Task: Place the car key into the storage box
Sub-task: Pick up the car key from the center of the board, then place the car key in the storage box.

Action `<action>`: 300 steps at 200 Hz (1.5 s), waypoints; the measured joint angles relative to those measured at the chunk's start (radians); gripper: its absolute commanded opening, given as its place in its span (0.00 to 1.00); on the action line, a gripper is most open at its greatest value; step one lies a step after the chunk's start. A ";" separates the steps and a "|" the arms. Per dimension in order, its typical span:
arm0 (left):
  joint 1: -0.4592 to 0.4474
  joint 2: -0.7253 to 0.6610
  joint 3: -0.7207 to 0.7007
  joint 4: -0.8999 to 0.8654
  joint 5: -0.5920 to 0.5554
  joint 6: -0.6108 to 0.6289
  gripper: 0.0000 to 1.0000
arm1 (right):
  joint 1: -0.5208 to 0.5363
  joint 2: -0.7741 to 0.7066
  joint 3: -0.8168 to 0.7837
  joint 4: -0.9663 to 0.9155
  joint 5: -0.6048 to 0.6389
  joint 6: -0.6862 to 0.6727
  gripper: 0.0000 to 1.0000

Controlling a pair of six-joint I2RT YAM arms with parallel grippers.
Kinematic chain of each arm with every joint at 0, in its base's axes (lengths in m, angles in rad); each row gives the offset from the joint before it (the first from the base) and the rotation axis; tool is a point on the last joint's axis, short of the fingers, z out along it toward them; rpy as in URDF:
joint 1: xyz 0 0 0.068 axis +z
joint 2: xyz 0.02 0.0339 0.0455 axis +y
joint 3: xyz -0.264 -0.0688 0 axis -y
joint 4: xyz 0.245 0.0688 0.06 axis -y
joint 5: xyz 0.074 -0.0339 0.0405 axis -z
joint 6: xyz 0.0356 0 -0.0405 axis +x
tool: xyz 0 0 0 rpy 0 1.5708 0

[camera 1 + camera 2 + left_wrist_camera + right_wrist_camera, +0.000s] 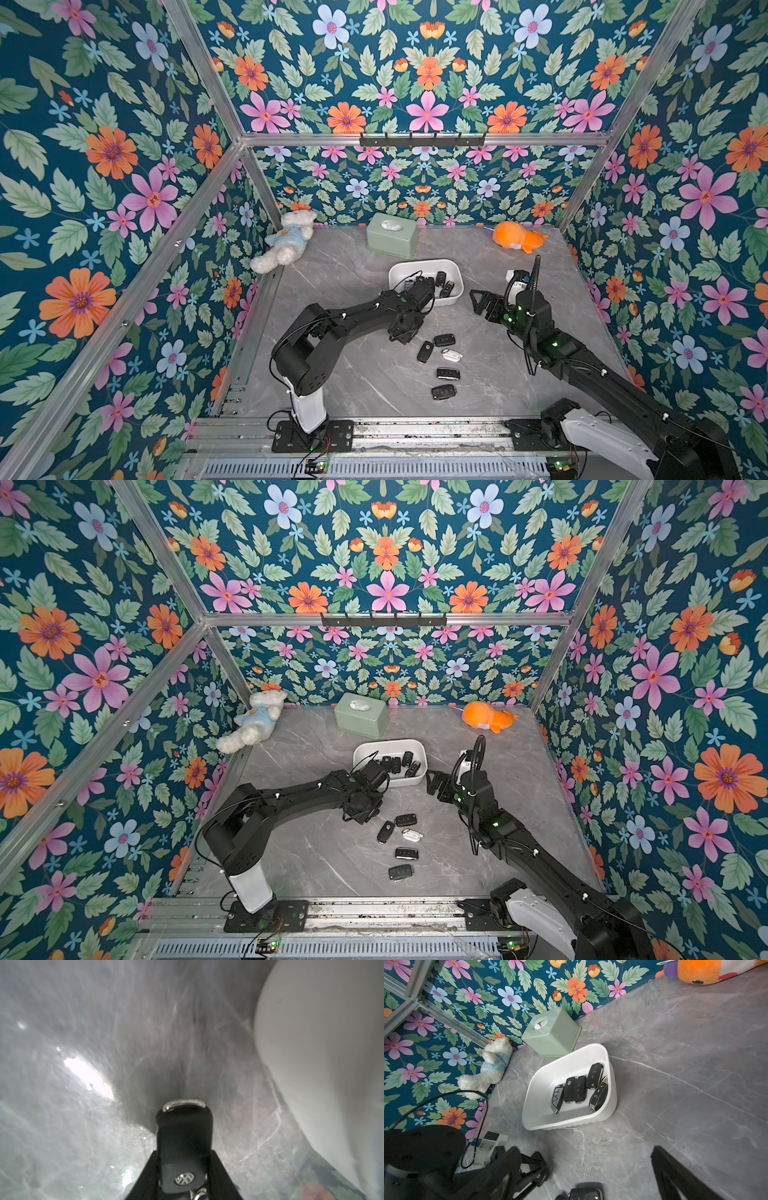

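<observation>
Grey marble-look tabletop [353, 374], loud flowered walls all round. The car key [184, 1132] looks a light, hard little fob, its smooth plastic apt to slip, so I'd pinch the narrow edges toward the logo end (which is just where it's pinched). The left gripper [185, 1159] is clamped on it, ring end poking out, close over the marble just beside the storage box [409, 270]. That arm reaches forward, wrist bent down. The right gripper [476, 305] hangs near the box, fingers wide apart, empty.
</observation>
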 measured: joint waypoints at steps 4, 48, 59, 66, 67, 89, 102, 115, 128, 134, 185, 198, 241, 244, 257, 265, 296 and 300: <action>0.006 -0.010 -0.004 -0.002 -0.007 0.009 0.22 | 0.000 0.004 0.002 0.002 -0.002 0.005 0.99; 0.104 -0.109 -0.060 -0.029 -0.056 0.103 0.23 | 0.000 0.050 0.026 0.026 -0.025 0.032 0.99; 0.130 -0.132 -0.064 -0.036 -0.069 0.138 0.23 | 0.000 0.063 0.033 0.037 -0.028 0.041 0.99; 0.147 -0.145 -0.063 -0.037 -0.076 0.166 0.23 | 0.000 0.071 0.035 0.047 -0.028 0.043 0.99; 0.148 -0.146 -0.063 -0.037 -0.076 0.170 0.23 | 0.000 0.071 0.035 0.048 -0.028 0.043 0.99; 0.192 -0.166 -0.031 -0.038 -0.089 0.270 0.23 | 0.000 0.098 0.045 0.069 -0.029 0.063 0.99; 0.214 -0.172 -0.004 -0.037 -0.092 0.336 0.23 | 0.000 0.116 0.050 0.084 -0.033 0.065 0.99; 0.232 -0.177 0.021 -0.032 -0.095 0.399 0.23 | 0.000 0.135 0.056 0.097 -0.040 0.069 0.99; 0.247 -0.180 0.044 -0.022 -0.096 0.461 0.23 | 0.000 0.154 0.062 0.110 -0.050 0.076 0.99; 0.252 -0.180 0.058 -0.016 -0.096 0.492 0.23 | 0.000 0.162 0.063 0.114 -0.050 0.081 0.99; 0.262 -0.113 0.190 0.008 -0.058 0.704 0.23 | 0.000 0.193 0.048 0.166 -0.051 0.121 0.99; 0.262 -0.090 0.217 0.017 -0.037 0.742 0.23 | 0.000 0.199 0.046 0.175 -0.049 0.136 0.99; 0.260 0.002 0.274 0.047 0.060 0.830 0.23 | 0.000 0.210 0.042 0.197 -0.046 0.158 0.99; 0.259 0.011 0.278 0.048 0.068 0.832 0.23 | 0.000 0.210 0.042 0.198 -0.046 0.159 0.99; 0.253 0.043 0.293 0.051 0.088 0.849 0.23 | 0.000 0.210 0.038 0.206 -0.045 0.172 0.99; 0.248 0.063 0.304 0.053 0.101 0.858 0.23 | 0.000 0.209 0.035 0.211 -0.043 0.172 0.99; 0.230 0.131 0.344 0.053 0.142 0.887 0.24 | 0.000 0.200 0.023 0.223 -0.037 0.176 0.99; 0.229 0.138 0.348 0.053 0.147 0.888 0.24 | 0.000 0.198 0.021 0.224 -0.037 0.176 0.99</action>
